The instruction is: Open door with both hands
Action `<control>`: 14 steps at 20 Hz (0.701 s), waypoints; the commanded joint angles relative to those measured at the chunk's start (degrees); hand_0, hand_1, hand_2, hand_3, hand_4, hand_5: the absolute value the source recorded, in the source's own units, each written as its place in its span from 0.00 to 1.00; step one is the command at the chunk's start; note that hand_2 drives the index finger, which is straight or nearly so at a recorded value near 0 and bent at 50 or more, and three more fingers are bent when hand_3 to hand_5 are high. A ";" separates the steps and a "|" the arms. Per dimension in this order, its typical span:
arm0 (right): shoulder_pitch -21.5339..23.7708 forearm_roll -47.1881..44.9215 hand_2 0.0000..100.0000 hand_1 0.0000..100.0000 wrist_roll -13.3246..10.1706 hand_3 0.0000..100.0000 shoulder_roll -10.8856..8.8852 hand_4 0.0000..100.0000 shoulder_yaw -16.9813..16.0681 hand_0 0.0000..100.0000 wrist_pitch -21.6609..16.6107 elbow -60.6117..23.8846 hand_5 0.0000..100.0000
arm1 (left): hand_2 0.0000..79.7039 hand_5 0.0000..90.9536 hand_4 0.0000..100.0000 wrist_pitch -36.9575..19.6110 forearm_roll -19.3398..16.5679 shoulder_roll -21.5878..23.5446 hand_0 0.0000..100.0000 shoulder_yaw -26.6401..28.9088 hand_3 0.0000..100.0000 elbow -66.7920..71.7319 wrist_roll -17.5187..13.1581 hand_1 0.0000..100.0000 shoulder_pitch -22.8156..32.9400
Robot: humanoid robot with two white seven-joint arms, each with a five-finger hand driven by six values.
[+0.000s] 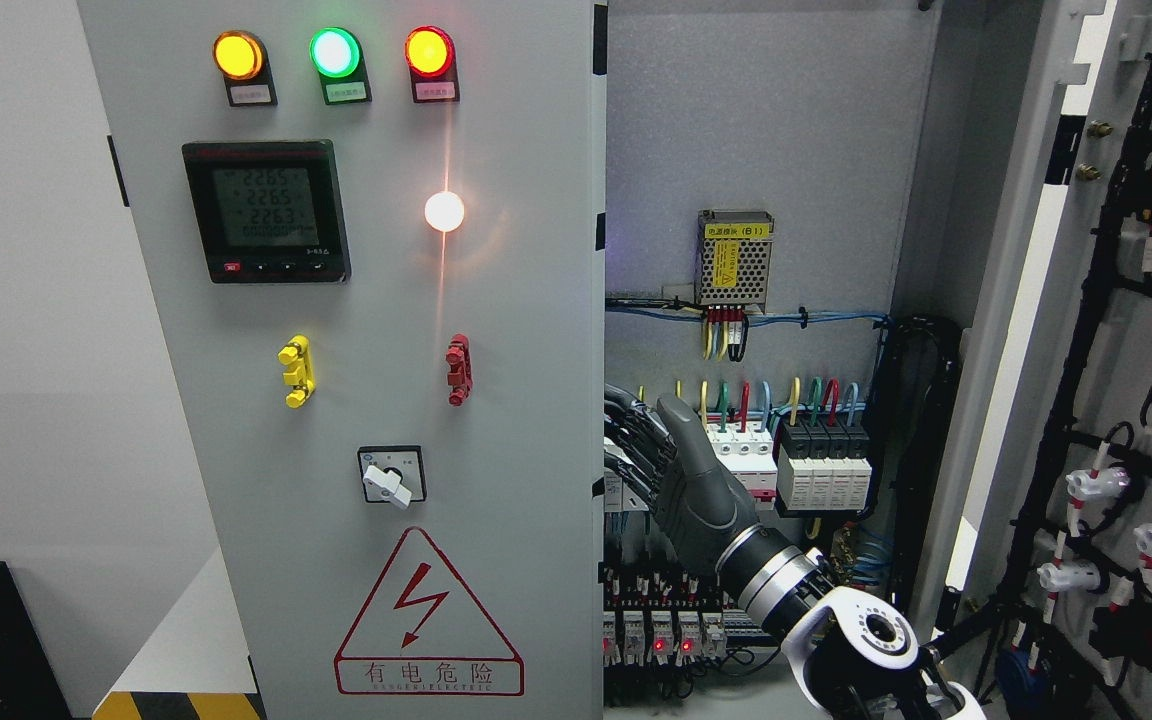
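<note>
Head view shows a grey left door [496, 400] of a big electric box, filling the middle of the picture and closed. The right hand [671, 470] comes up from about 5 o'clock and has its dark fingers [636, 440] reaching behind the free edge of this door, at about 3 o'clock on it. The thumb sticks up on the open side. So the hand is not gripping the door edge.

The right door [1086, 300] is swung wide open at the far 3 o'clock side, and black cables and white plugs run down its inside.

On the left door, three round lights [334, 52] sit near 12 o'clock: yellow, green and red. Below them is a black meter [266, 210] with numbers. A yellow handle [296, 371] and a red handle [458, 369] sit near the middle. Lower down is a white knob [388, 478], and at 6 o'clock a red warning triangle [426, 615].

Inside the box, coloured wires go into white and black breakers [796, 460].
</note>
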 commanded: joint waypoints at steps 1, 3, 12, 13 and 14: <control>-0.57 -0.88 0.00 0.00 0.82 0.00 -0.20 0.00 -0.05 0.19 0.11 1.76 0.00 | 0.00 0.00 0.00 0.03 0.00 0.00 0.00 -1.85 0.00 -0.44 -0.01 0.00 0.00; -1.01 -0.97 0.00 0.00 0.91 0.00 -0.11 0.00 -0.05 0.19 0.02 2.29 0.00 | 0.00 0.00 0.00 0.03 0.00 0.00 0.00 -1.85 0.00 -0.44 -0.01 0.00 0.00; -2.24 -0.97 0.00 0.00 4.78 0.00 -0.11 0.00 -0.13 0.19 0.02 4.84 0.00 | 0.00 0.00 0.00 0.03 0.00 0.00 0.00 -1.85 0.00 -0.44 -0.01 0.00 0.00; -2.24 -0.97 0.00 0.00 4.95 0.00 -0.11 0.00 -0.13 0.19 0.02 5.28 0.00 | 0.00 0.00 0.00 0.03 0.00 0.00 0.00 -1.85 0.00 -0.44 -0.01 0.00 0.00; -2.24 -0.97 0.00 0.00 5.04 0.00 -0.11 0.00 -0.13 0.19 0.02 5.54 0.00 | 0.00 0.00 0.00 0.03 0.00 0.00 0.00 -1.85 0.00 -0.44 -0.01 0.00 0.00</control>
